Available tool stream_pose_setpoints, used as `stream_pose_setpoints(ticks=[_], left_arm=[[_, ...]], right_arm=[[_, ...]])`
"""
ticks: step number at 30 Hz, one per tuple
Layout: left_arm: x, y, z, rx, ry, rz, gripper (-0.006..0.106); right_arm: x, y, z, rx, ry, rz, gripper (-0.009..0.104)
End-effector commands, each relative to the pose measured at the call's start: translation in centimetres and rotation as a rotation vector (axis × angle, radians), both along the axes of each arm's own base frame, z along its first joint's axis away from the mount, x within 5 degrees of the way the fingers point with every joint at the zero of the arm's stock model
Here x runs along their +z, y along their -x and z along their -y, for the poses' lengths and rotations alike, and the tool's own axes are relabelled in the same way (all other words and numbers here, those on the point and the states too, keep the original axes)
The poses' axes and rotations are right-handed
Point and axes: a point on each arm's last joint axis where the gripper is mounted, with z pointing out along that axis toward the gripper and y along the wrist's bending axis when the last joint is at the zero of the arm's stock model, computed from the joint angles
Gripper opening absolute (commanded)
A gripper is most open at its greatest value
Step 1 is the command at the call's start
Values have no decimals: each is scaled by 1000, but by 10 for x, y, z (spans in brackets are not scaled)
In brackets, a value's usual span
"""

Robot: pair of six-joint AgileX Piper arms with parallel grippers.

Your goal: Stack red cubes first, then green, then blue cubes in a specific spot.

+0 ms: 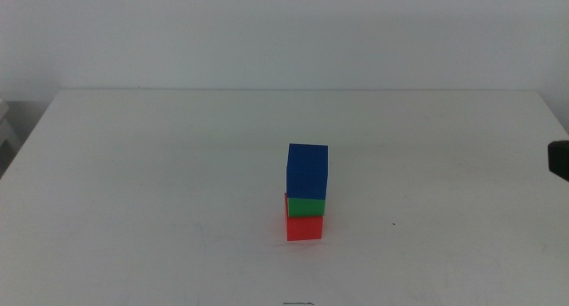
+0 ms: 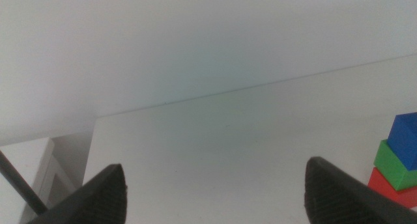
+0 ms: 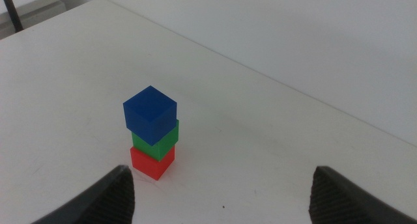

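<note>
Near the middle of the white table (image 1: 160,164), slightly toward its front edge, stands a three-cube stack: the red cube (image 1: 304,227) sits on the tabletop, the green cube (image 1: 306,206) rests directly on it, and the blue cube (image 1: 307,171) tops the column. All three touch face to face. From my right wrist view, the blue cube (image 3: 150,114) is turned slightly against the green cube (image 3: 157,140) beneath it, with its corners overhanging a little; the red cube (image 3: 151,163) lines up closely with the green one. The stack stands upright and nothing grips it. My right gripper (image 3: 221,191) is held back from the stack, jaws spread wide apart and holding nothing, with the stack beyond them on the side of one jaw. My left gripper (image 2: 215,191) is also spread wide and unloaded, off to one side; the stack shows only at the edge of its view, the blue cube (image 2: 405,138) cut off by the frame. In the middle view, a dark part at the right edge (image 1: 559,160) is all I see of either arm.
</note>
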Motion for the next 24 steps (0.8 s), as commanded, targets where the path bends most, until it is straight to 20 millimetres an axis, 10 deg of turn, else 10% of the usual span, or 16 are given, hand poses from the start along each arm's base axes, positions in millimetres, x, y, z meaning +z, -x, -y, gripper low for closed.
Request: stream_pose_setpoints(ticks=[1,15,24], left_arm=[[14,-2,0,-1,15,95,94],[-30,-16,-1,21,-95,16,94],[-53,-29,8,-28,49,220,94]], right_arm=[[14,-2,1,-9,-32,94,89],[4,1,6,-27,23,116,89],[-74,29,34,-145,51,192,89]])
